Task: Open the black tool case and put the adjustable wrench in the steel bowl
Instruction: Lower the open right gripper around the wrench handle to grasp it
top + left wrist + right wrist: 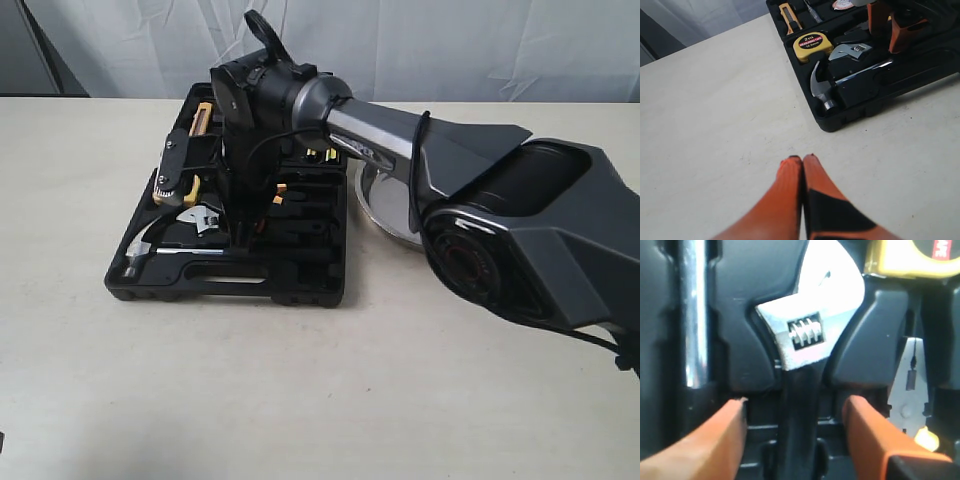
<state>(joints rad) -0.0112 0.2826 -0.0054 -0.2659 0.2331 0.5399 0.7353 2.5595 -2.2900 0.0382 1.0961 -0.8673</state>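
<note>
Likely stiff, weighty, slick-headed: pinch adjustable wrench (807,335), nine o'clock of steel bowl (382,226), by black handle, with right gripper (795,402) spread wide astride.

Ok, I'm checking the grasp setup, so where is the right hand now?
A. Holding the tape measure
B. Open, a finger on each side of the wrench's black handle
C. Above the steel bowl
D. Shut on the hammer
B: the right wrist view shows the right hand open, its orange fingers flanking the black handle of the adjustable wrench, with gaps on both sides.
</note>
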